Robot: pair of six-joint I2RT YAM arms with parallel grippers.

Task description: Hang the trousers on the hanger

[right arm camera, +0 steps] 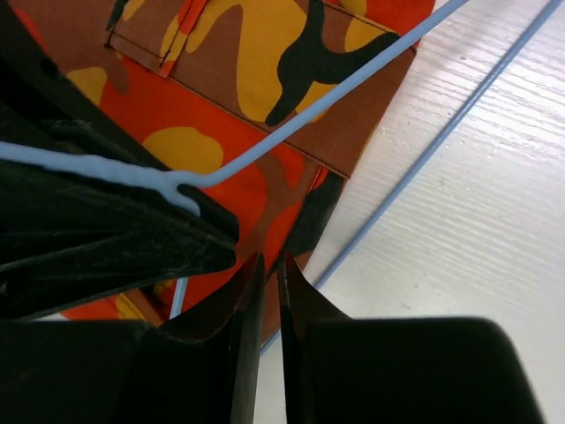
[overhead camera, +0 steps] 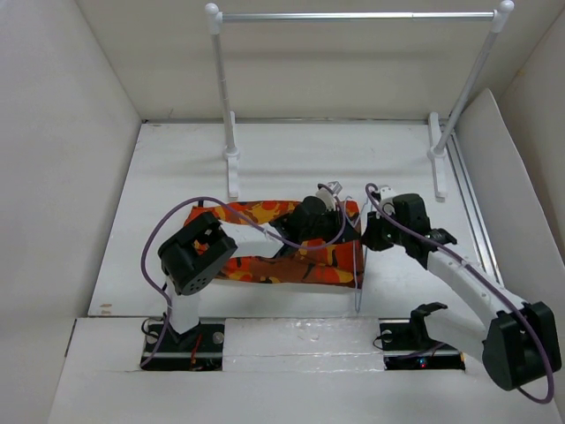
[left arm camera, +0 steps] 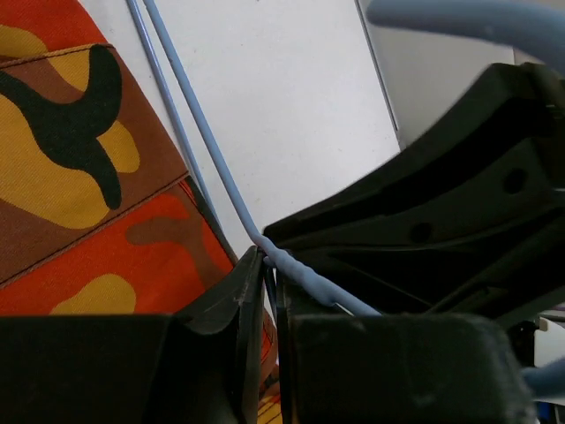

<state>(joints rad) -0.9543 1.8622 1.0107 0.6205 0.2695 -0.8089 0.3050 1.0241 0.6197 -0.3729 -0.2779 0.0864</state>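
Trousers (overhead camera: 265,268) lie flat on the table (overhead camera: 291,150) in front of the rack (overhead camera: 353,15), folded into a long band. Left claw (left arm camera: 269,265) is pinching the pale blue hanger (left arm camera: 212,159) by its wire. Right claw (right arm camera: 267,269) has its fingers nearly pressed together; whether it grips anything, I can't tell.

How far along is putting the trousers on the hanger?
Done: the left pincer is shut on the neck of the thin pale blue wire hanger, held at the right end of the orange camouflage cloth trousers. In hand: the right pincer, nearly closed, sits at the trousers' edge; whether it grips cloth is unclear. Left: the trousers lie flat on the white table, not draped over the hanger.
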